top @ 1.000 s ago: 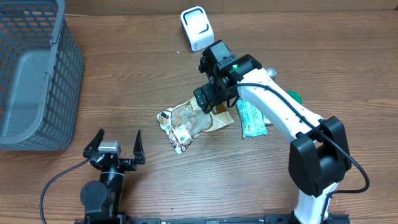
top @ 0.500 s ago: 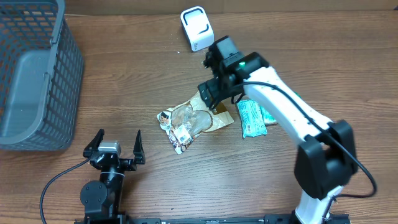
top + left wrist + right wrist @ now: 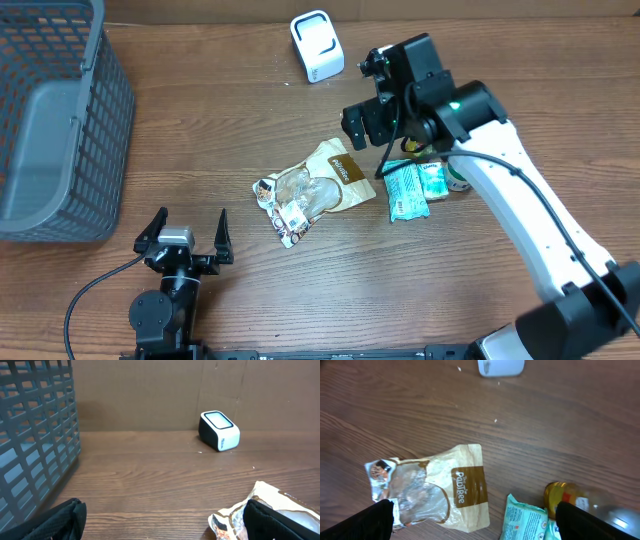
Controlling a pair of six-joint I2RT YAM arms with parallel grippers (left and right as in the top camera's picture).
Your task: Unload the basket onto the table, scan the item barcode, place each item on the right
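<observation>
The white barcode scanner (image 3: 316,45) stands at the back of the table, also seen in the left wrist view (image 3: 220,431) and at the top edge of the right wrist view (image 3: 501,367). A tan snack bag with a clear window (image 3: 318,188) lies flat mid-table (image 3: 445,492). My right gripper (image 3: 364,124) hangs open above and to the right of it (image 3: 480,522), holding nothing. At the front left my left gripper (image 3: 185,238) rests open and empty (image 3: 165,527), with the bag's corner (image 3: 267,505) beside its right finger.
Teal packets (image 3: 410,188) lie right of the bag (image 3: 527,521). A grey-capped bottle (image 3: 561,497) lies beside them, partly under the right arm. A grey mesh basket (image 3: 50,120) fills the far left (image 3: 35,445).
The right arm has lifted and swung right and back, away from the snack bag, which now lies uncovered. The left arm has not moved.
</observation>
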